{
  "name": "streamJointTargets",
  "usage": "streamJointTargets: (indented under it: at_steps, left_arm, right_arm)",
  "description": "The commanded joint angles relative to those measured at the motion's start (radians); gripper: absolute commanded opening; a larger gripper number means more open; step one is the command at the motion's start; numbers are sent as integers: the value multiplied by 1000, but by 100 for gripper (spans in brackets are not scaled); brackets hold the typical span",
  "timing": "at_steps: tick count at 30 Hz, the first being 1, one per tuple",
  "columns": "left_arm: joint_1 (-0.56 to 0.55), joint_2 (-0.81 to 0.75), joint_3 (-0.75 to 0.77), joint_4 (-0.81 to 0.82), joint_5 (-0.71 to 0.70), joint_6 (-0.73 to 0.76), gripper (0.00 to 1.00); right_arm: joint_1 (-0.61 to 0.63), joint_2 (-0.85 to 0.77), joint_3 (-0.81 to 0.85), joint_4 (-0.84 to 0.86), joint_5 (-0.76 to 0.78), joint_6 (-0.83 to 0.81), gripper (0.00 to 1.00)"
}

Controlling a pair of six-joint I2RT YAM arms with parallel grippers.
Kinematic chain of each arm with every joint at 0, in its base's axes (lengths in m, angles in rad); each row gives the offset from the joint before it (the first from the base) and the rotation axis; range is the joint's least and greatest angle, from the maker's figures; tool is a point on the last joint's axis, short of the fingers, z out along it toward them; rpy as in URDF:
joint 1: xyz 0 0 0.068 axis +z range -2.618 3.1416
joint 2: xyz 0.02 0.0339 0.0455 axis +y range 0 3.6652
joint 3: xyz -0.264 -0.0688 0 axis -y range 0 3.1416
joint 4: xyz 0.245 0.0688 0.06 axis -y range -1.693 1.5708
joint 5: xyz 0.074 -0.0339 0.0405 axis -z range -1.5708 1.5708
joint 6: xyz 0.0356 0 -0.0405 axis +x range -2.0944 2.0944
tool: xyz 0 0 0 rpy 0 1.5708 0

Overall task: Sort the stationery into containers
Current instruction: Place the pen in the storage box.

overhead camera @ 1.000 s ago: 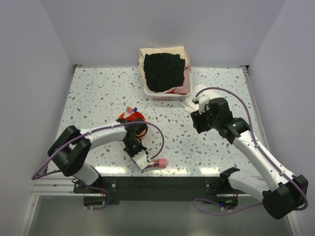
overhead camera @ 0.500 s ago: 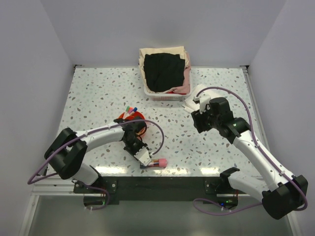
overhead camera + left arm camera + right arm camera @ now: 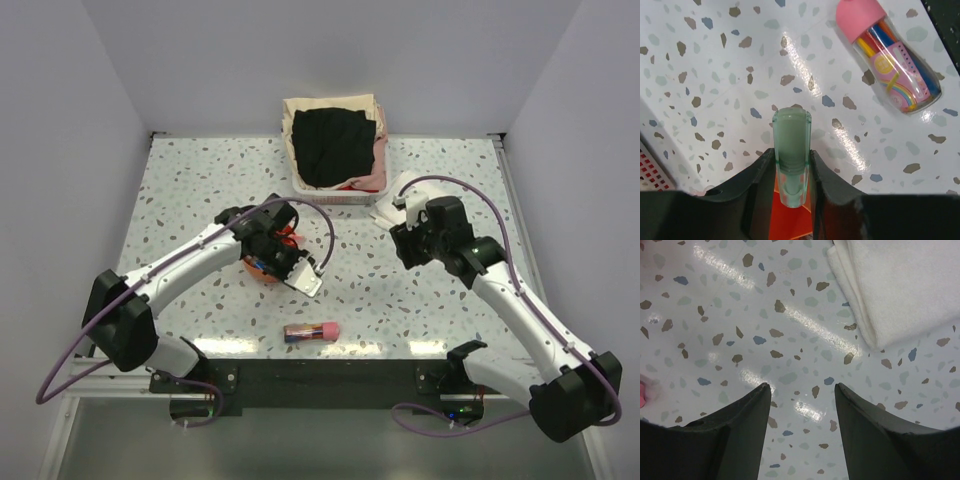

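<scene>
The left tool (image 3: 791,162) is clenched on a green tube (image 3: 791,134), its two fingers pressing the tube's sides while the rounded free end sticks out past the fingertips over the speckled worktop (image 3: 715,65). In the left wrist view, orange from the orange tray (image 3: 790,227) shows directly beneath the gripped end of the tube. From above, this tool hangs at the right edge of the tray, whose rim (image 3: 256,270) peeks out under the arm. A clear case (image 3: 309,331) with a pink cap, packed with short coloured pieces, lies on its side near the front edge of the worktop, well apart from the tray. The right tool (image 3: 802,390) hovers released, fingers spread and grasping nothing, just beside a folded white cloth (image 3: 900,285). A basket (image 3: 335,150) of dark clothes stands at the back.
</scene>
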Motion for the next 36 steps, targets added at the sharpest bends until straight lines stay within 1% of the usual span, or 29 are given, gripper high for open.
streamJointTargets:
  at_steps: [1,4,5,6,7,8,9,10,11,12,14,19,25,31,36]
  left_arm:
    - [5,-20,43,-39,132,-94,0]
    - [39,-49,0,34,182,-189,0]
    - [77,-61,-14,109,199,-229,0]
    - [97,-73,-29,148,237,-298,0]
    - [116,-96,-58,189,253,-335,0]
    - [155,-106,-74,273,265,-375,0]
    - [172,-116,-88,316,293,-445,0]
    - [191,-135,-107,350,308,-476,0]
    - [220,-141,-117,421,333,-511,0]
    - [232,-147,-124,450,346,-578,0]
    - [264,-159,-152,517,380,-651,0]
    - [283,-152,-210,591,399,-711,0]
    - [292,-150,-255,651,396,-736,0]
    - [303,-162,-306,731,367,-766,0]
    - [312,-149,-330,762,344,-765,0]
  right_arm:
    - [-18,16,47,9,30,-35,58]
    - [-32,27,61,-5,32,-42,58]
    - [-36,27,67,-8,32,-46,58]
    - [-42,33,70,-13,32,-49,58]
    - [-46,36,71,-14,32,-51,58]
    - [-50,36,73,-17,32,-55,58]
    - [-56,41,74,-23,32,-57,58]
    - [-58,44,76,-26,32,-58,58]
    - [-62,47,79,-29,32,-60,58]
    - [-67,52,81,-36,32,-62,58]
    - [-70,56,85,-40,32,-65,58]
    - [-73,76,90,-39,32,-71,58]
    - [-75,81,88,-39,32,-75,58]
    - [-76,76,82,-46,32,-75,58]
    - [-79,78,81,-49,29,-75,58]
